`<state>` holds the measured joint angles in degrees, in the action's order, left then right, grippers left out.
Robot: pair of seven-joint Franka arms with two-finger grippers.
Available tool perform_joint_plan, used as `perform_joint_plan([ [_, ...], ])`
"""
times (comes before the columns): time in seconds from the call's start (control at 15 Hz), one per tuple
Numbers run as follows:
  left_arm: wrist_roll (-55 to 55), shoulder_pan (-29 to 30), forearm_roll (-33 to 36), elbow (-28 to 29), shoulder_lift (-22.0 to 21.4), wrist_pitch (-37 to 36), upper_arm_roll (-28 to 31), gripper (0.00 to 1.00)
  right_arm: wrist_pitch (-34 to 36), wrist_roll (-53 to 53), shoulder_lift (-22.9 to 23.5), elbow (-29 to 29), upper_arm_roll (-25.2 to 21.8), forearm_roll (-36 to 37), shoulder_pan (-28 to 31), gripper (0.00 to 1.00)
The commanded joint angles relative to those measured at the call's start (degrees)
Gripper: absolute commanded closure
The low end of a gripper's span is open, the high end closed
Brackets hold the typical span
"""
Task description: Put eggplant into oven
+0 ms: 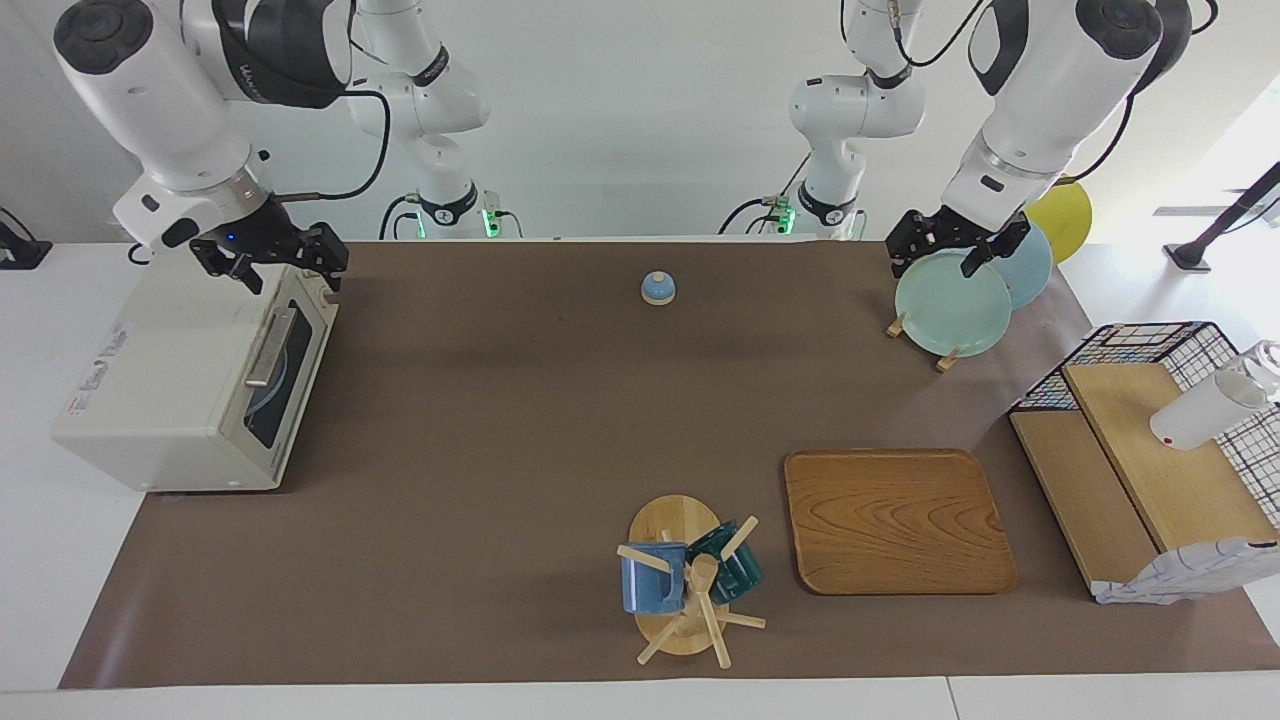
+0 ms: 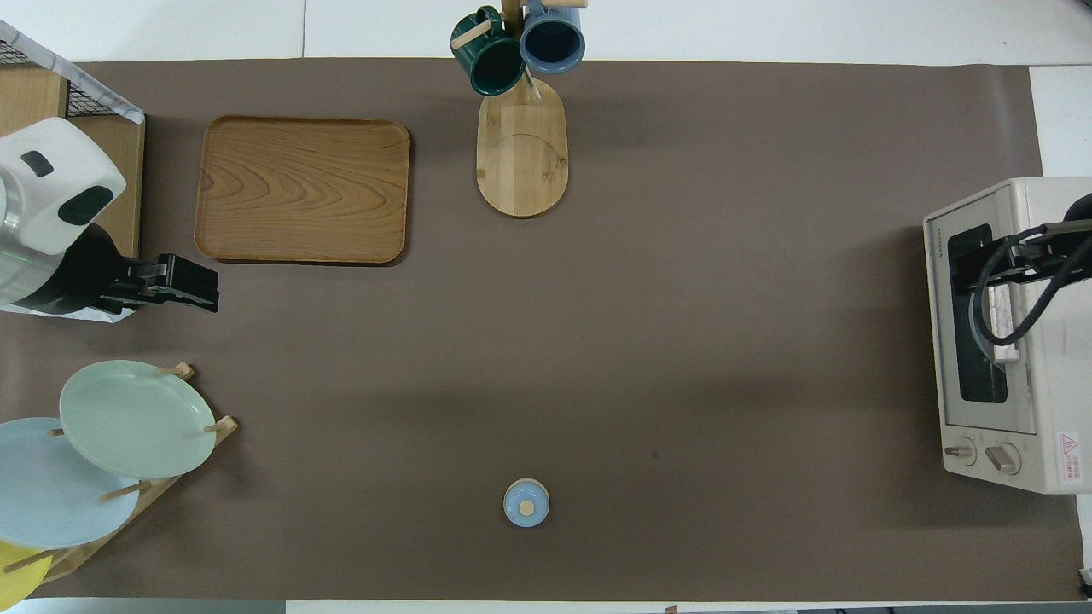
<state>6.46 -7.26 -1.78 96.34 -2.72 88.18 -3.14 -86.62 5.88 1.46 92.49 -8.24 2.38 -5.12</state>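
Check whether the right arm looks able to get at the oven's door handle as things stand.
Probably yes. The right pincer is open and empty, up over the oven near its door handle, and nothing stands between it and the handle on the closed door.
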Motion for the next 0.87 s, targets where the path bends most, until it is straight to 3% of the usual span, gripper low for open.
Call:
perform_joint_plan([
  [0.0,-0.6,0.5,-0.1,0.1,-0.6,0.0,-0.3,0.0,-0.6,-0.6,-1.3,0.9,-0.3,-1.5,-0.2,0.0],
  [0.8,-0.6,0.5,-0.1,0.1,-0.6,0.0,-0.3,0.0,-0.8,-0.5,-1.7,0.5,-0.1,-1.4,-0.5,0.0],
])
